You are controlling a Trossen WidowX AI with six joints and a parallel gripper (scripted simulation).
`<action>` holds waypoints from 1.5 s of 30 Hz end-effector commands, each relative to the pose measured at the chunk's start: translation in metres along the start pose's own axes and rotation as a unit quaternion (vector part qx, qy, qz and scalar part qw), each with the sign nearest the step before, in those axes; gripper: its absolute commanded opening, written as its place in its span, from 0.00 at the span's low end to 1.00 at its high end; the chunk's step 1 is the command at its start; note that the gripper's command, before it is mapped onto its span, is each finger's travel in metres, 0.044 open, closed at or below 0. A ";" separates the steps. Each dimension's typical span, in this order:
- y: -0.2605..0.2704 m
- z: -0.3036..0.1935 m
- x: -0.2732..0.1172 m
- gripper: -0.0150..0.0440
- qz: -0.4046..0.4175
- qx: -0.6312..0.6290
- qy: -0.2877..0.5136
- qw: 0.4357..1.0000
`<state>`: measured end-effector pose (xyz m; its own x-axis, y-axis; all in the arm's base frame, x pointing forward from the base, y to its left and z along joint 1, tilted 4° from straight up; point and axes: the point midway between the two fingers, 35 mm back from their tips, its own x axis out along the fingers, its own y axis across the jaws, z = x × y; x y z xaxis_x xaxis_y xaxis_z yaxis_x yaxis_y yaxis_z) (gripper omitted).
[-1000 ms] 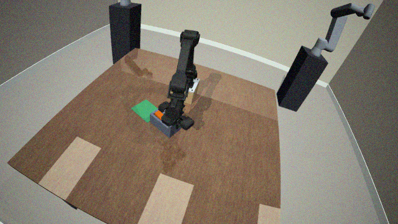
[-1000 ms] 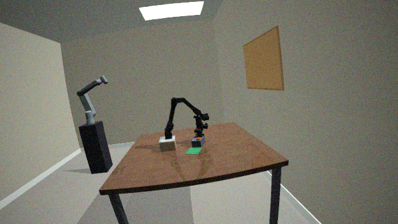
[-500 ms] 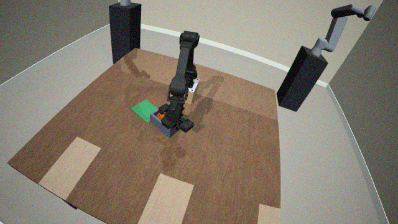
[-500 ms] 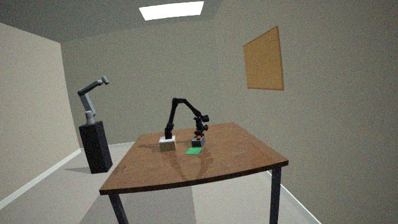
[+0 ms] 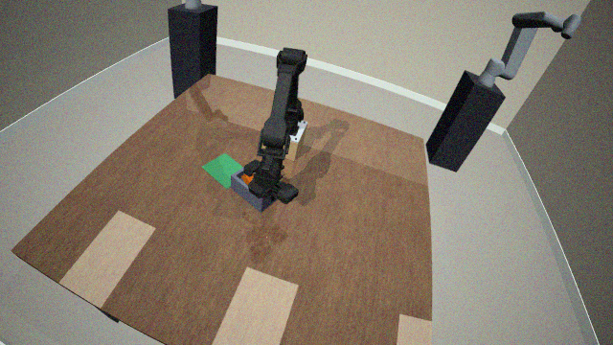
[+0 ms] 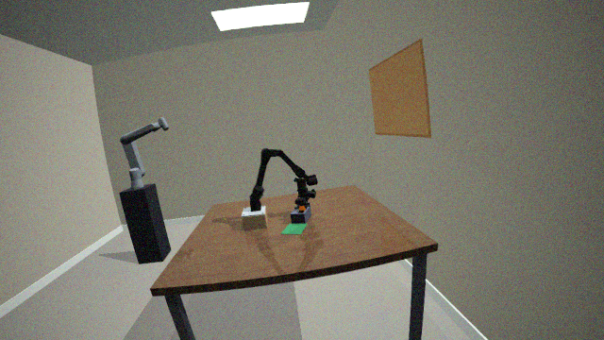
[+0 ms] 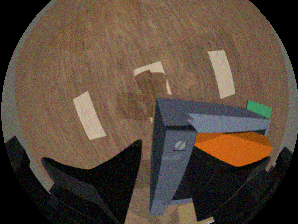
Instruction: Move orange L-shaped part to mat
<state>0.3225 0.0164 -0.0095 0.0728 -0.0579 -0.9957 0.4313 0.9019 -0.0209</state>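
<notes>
The orange L-shaped part (image 7: 236,148) lies in the pocket of the grey rectangular tray (image 7: 174,156), near the middle of the brown wooden desk (image 5: 335,249), nearer its far edge. In the wrist view one end of it looks tilted against the tray rim, though I cannot tell how far it has risen. It is likely a light, rigid, smooth block that pivots rather than bends; the raised end, across its thin sides, is probably the place to pinch. The black parallel-jaw gripper (image 5: 262,188) sits right down on the tray, jaws set partway apart with the tray's end wall between them. The flat green mat (image 5: 222,169) touches the tray on the side toward the desk's left edge.
</notes>
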 end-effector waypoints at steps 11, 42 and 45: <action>0.010 -0.003 -0.012 0.56 -0.004 -0.002 0.005 1.000; 0.002 0.001 -0.103 0.56 0.001 0.000 -0.001 1.000; 0.002 0.001 -0.103 0.56 0.001 0.000 -0.001 1.000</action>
<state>0.3169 0.0234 0.0934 0.0749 -0.0571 -0.9956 0.4316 0.9018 -0.0192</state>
